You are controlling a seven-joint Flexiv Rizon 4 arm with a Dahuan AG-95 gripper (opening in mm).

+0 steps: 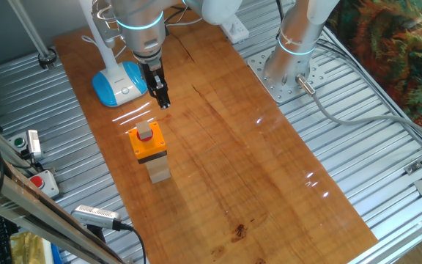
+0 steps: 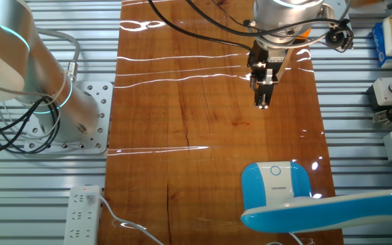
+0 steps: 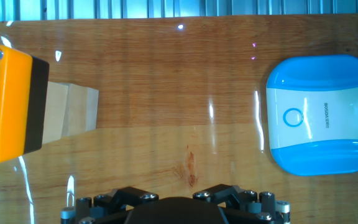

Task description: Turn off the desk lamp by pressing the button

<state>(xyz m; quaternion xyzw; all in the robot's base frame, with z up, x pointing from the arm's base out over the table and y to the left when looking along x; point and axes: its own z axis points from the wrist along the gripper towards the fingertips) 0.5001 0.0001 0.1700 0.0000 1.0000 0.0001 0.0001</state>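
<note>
Bare wooden table [image 1: 255,161] between gripper [image 1: 163,101] and desk lamp [image 1: 121,82], lamp neck [image 1: 101,40] rising over the base's far end, orange box [image 1: 147,143] standing near on the opposite side, open tabletop elsewhere

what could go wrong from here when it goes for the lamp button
The button is a small ring on the desk lamp base, so a slightly off descent would press plain plastic instead. The tool hangs above bare wood between the lamp and the orange box, not over the button, so it must travel sideways first. A push landing near the base's edge might slide or tip the lamp rather than click it.
</note>
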